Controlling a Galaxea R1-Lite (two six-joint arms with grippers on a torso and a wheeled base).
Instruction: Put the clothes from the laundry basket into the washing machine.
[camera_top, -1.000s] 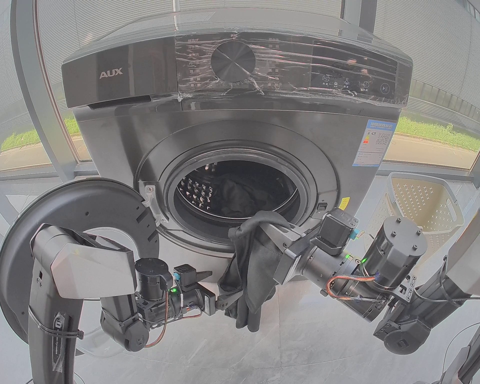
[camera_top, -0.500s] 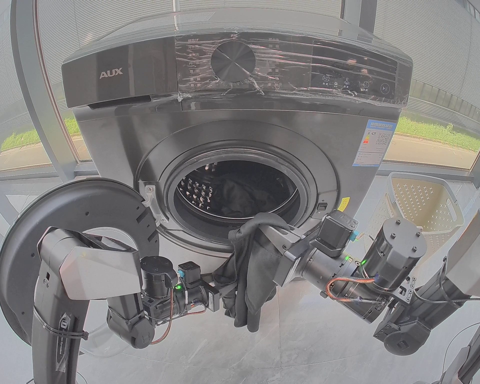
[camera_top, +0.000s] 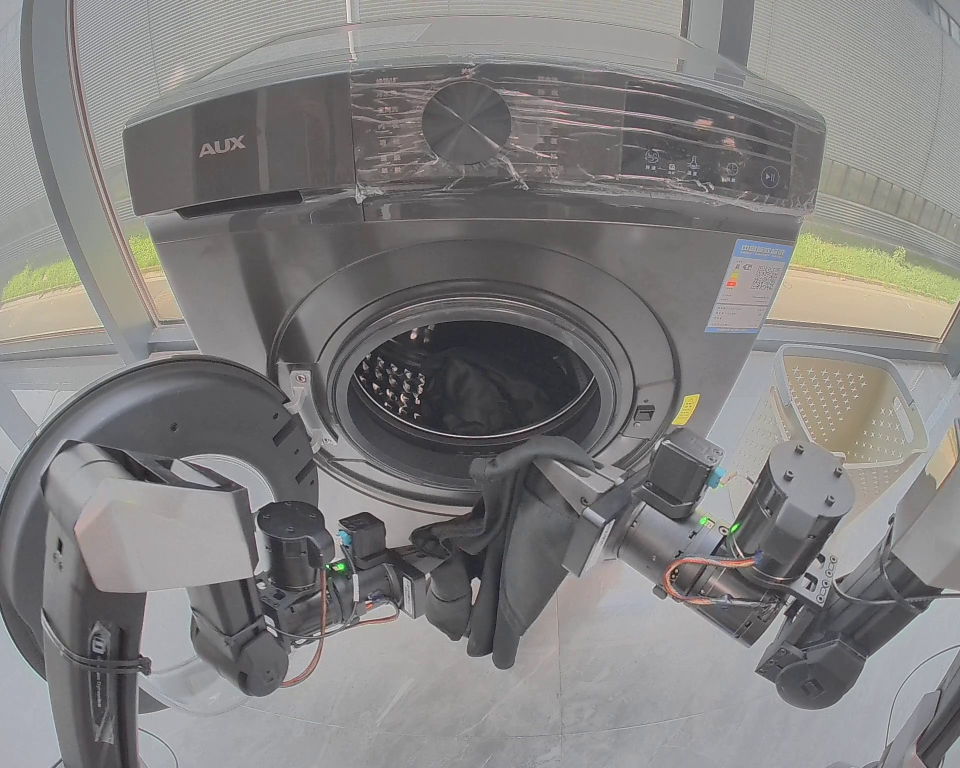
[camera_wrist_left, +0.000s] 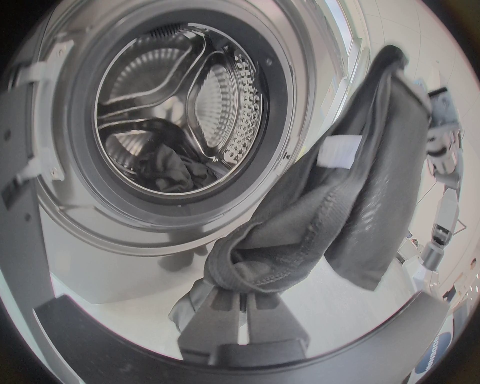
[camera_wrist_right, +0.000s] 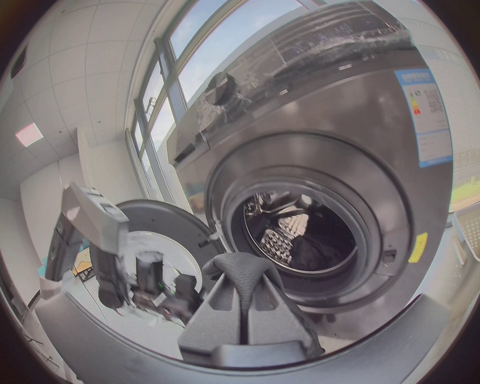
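Head view: right gripper (camera_wrist_right: 244, 296) clenched on dark garment (camera_top: 515, 570) before washing machine's (camera_top: 610, 265) lower opening rim; left gripper (camera_wrist_left: 243, 300) clenched on its lower fold. Door (camera_top: 150, 420) swung wide left.

Pale tiled floor (camera_top: 620, 680), washing machine (camera_top: 450, 260), laundry basket (camera_top: 850, 395)

The dark garment (camera_top: 512, 560) covers my left fingers (camera_wrist_left: 215, 320) in the head view. My right arm (camera_top: 790, 500) hides the laundry basket's (camera_top: 850, 352) near corner. The clothes (camera_top: 480, 385) in the drum merge into one dark, indistinct heap.
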